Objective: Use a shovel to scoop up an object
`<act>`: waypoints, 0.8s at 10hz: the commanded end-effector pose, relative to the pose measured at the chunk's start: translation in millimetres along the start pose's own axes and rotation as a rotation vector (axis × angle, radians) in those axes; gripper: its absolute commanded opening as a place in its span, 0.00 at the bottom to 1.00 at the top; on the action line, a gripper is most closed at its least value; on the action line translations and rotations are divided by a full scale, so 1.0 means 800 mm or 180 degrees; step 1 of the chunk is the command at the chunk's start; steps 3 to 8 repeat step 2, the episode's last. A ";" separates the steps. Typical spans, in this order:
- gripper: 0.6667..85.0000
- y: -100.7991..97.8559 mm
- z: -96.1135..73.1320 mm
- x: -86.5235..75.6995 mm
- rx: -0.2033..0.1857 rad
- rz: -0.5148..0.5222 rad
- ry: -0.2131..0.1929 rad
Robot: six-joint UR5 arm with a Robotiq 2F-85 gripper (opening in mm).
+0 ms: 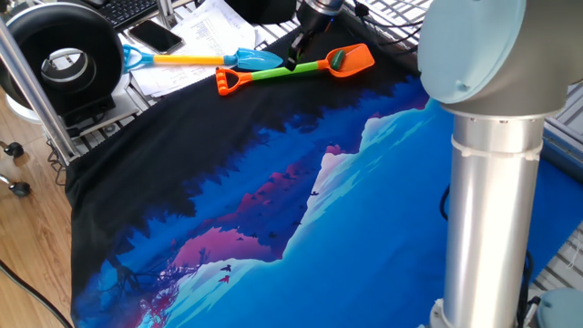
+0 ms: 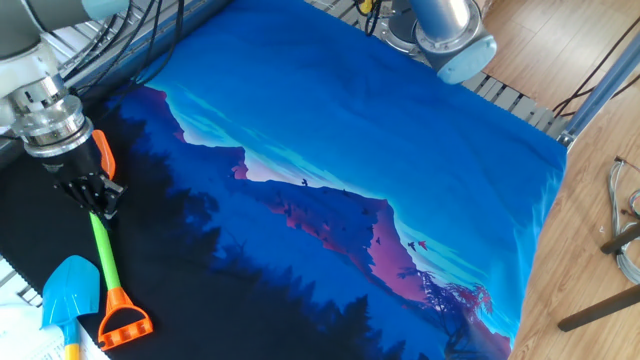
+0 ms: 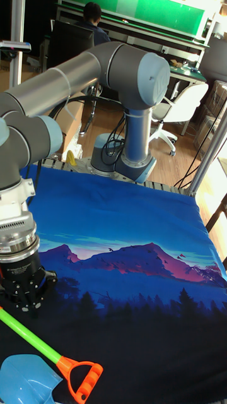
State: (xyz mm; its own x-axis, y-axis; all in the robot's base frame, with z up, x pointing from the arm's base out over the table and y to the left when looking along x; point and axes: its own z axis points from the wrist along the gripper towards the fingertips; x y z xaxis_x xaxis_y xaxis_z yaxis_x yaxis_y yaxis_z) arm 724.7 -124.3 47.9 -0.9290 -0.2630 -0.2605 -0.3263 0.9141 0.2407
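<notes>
The shovel lies flat on the dark cloth at the table's far edge, with its orange blade [image 1: 353, 59], lime-green shaft [image 1: 278, 72] and orange handle [image 1: 228, 80]. The object [image 1: 338, 60], a small dark green piece, rests in the blade. My gripper [image 1: 292, 60] hangs just over the shaft near the blade, fingers closed and holding nothing. The other fixed view shows the gripper [image 2: 97, 200] above the green shaft [image 2: 104, 255], half hiding the blade [image 2: 103, 153]. The tall fixed view shows the gripper [image 3: 25, 304] over the shaft [image 3: 31, 338].
A blue-bladed shovel [image 1: 248, 59] with a yellow shaft lies just behind the orange one. Papers [image 1: 205, 27], a phone [image 1: 155, 36] and a black round device [image 1: 64, 55] sit beyond the cloth's edge. The arm's silver column [image 1: 487, 210] stands at the right.
</notes>
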 end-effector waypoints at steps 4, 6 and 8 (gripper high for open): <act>0.01 -0.015 -0.014 0.018 0.0212 0.0178 0.0134; 0.01 -0.015 -0.014 0.018 0.0212 0.0178 0.0134; 0.01 -0.015 -0.014 0.018 0.0212 0.0178 0.0134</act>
